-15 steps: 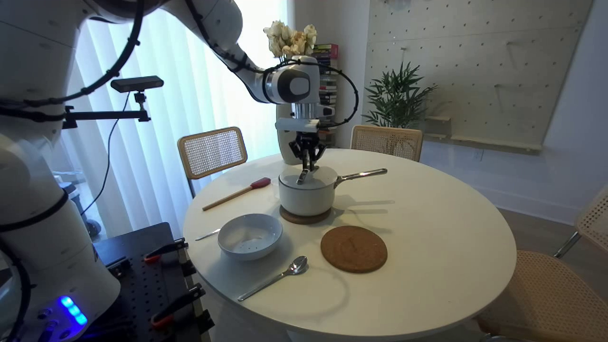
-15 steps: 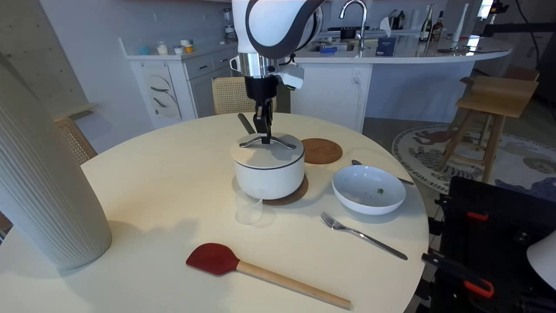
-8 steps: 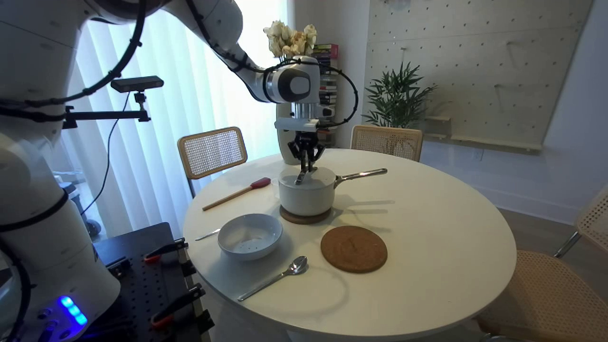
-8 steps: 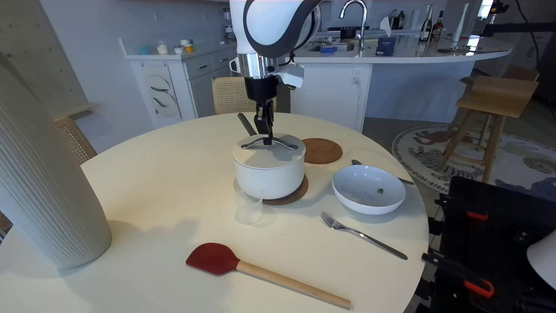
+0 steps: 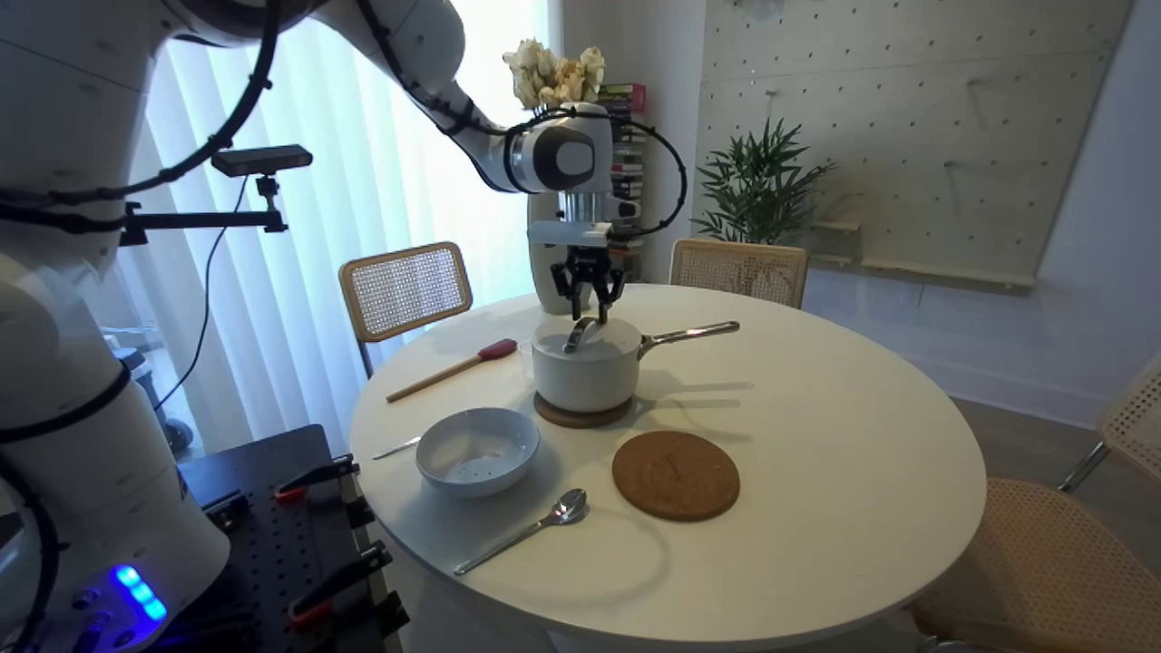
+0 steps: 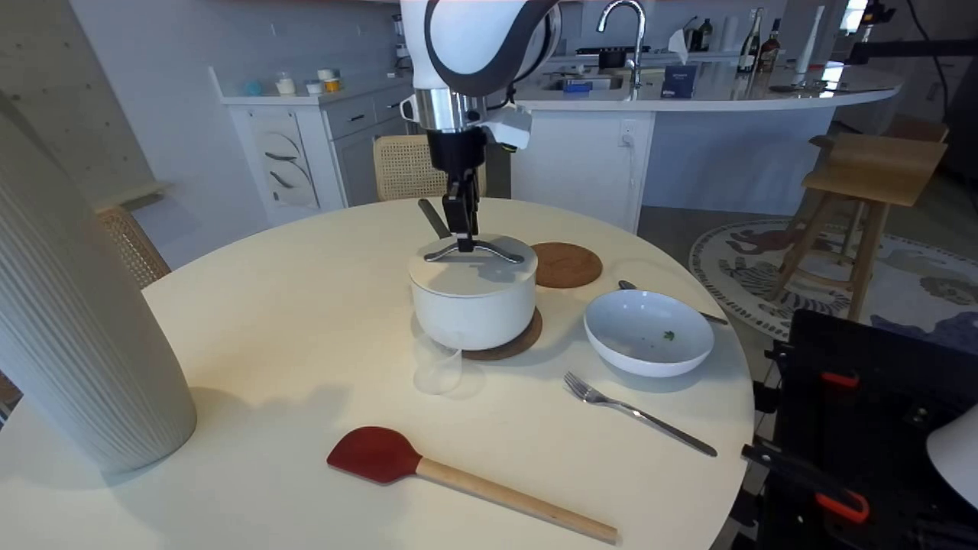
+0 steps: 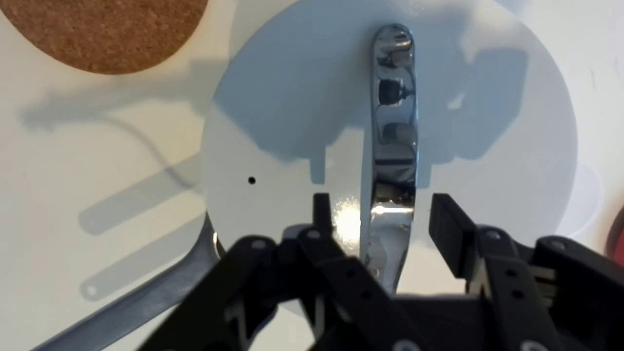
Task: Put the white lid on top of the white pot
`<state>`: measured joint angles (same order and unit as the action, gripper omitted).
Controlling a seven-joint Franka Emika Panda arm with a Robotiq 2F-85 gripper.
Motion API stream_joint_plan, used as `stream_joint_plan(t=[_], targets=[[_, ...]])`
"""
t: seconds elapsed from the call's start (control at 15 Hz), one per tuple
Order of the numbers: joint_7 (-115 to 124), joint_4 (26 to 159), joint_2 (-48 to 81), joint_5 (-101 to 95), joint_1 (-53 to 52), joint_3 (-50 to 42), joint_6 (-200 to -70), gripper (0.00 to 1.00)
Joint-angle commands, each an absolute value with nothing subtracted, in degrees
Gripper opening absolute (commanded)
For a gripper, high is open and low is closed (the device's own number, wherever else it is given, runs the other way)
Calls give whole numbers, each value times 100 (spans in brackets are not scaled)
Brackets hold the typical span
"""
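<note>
A round, pale bench [image 5: 834, 472] is taking up the middle of the scene, its top catching faint shadows [image 5: 717, 388]. On it the white pot [image 6: 475, 321] is resting on a brown cork mat [image 6: 512, 344], with its long silvery handle [image 5: 691, 333] pointing out sideways. The white lid [image 6: 474, 278] is lying flat on top of the pot, covering it. Just above, the tool [image 5: 590, 315] is hanging with its grasp released: in the wrist view the two fingers [image 7: 451, 239] are standing apart, and the lid's silvery grip [image 7: 394, 151] is showing between them with a gap on either side.

Another cork mat [image 5: 676, 476] is lying near the pot, and a white bowl [image 6: 649, 365] is sitting nearby, a green speck [image 6: 669, 335] showing inside it. A spoon [image 5: 521, 536] and a fork [image 6: 642, 416] are lying on opposite sides of the bowl. A red-headed spatula [image 6: 474, 485] is lying near the fork, a small clear vessel [image 6: 437, 374] is sitting just beside the pot, and a tall ribbed vase [image 6: 76, 328] is rising from the bench, pale flowers [image 5: 553, 77] showing above it.

Around, cane-backed chairs [image 5: 405, 290] are standing close, a leafy plant [image 5: 762, 186] is spreading before a dotted panel [image 5: 889, 136], blinds [image 5: 308, 317] are glowing, and a wooden stool [image 6: 875, 172] is standing on a patterned rug [image 6: 932, 267] near a kitchen counter [image 6: 726, 93].
</note>
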<state>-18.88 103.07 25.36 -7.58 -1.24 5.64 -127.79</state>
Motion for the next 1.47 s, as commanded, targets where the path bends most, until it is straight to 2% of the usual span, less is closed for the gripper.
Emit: stream_joint_plan(t=[0.0, 0.13, 0.2, 0.93, 1.4], targets=[[-1832, 10122, 2544, -898, -213, 489, -12606, 88], [-1818, 10126, 2520, -923, -212, 477, -12659, 99], [-1819, 10130, 2497, -928, -207, 472, -12664, 100], [-1521, 10417, 1546, -767, -165, 430, -12688, 100], [-597, 11202, 547, -979, -281, 374, -13261, 100]])
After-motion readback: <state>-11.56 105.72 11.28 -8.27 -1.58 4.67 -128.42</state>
